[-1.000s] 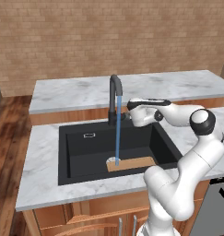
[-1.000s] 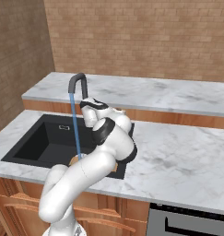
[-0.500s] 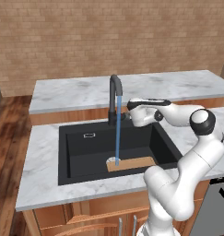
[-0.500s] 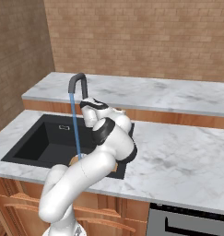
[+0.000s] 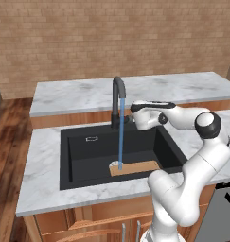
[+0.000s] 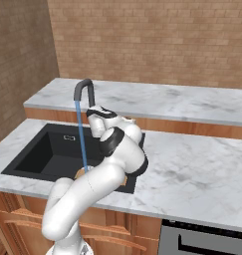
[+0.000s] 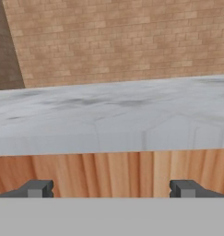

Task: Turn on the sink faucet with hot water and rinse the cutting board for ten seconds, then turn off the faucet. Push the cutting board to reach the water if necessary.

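My gripper (image 7: 111, 188) is spread wide with nothing between the fingertips; through the hand camera I look level at the raised marble counter (image 7: 109, 120), its wooden face below and the brick wall (image 7: 118, 41) above. From the left base camera my hand sits just right of the faucet (image 5: 118, 101), near its base, where the handle should be. I cannot make out the small lever, nor whether a finger touches it.

Water (image 5: 120, 130) running: a thin blue stream drops from the spout into the black sink (image 5: 83, 153) and lands on the left end of the cutting board (image 5: 134, 167). The board lies flat on the basin floor by the front wall, right of centre. It is under the stream, so I judge no push is needed; this is the rinse stage, shut-off not yet done.

What could go wrong from here:
- Hand camera faces the counter, not the lever. Reaching to shut off, I would be going blind and could slide past the handle or catch the neck of the faucet instead.
- Fingers this far apart could straddle the lever and fail to move it.
- Stream hits only one end of the board. If the spout swings under a bump from my hand, the water may miss the board altogether.
- Pushing the lever the wrong way would change temperature rather than stop the flow. I cannot confirm from here that the water is hot.
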